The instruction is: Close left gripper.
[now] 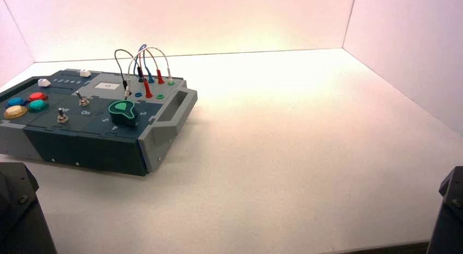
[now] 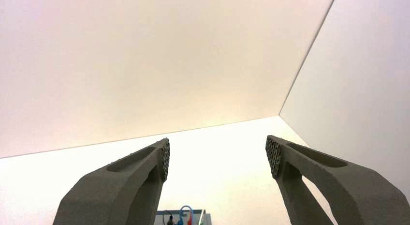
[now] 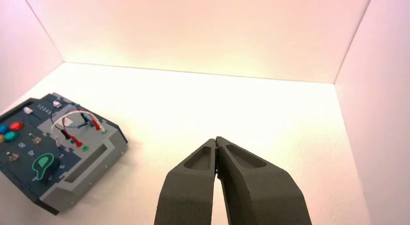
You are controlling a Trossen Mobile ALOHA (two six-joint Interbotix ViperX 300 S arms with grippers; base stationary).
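Observation:
My left gripper [image 2: 216, 157] is open and empty, its two dark fingers wide apart, held above the table and pointing toward the back wall. The left arm's base [image 1: 19, 210] shows in the high view, at the lower left. My right gripper [image 3: 216, 143] is shut and empty, parked above the white table to the right of the box. The right arm's base [image 1: 450, 210] shows at the lower right of the high view.
The box [image 1: 93, 120] stands at the left of the table, also in the right wrist view [image 3: 53, 152]. It bears coloured round buttons [image 1: 26, 104], two toggle switches [image 1: 82, 98], a green knob [image 1: 123, 112] and looped wires [image 1: 143, 65]. White walls enclose the table.

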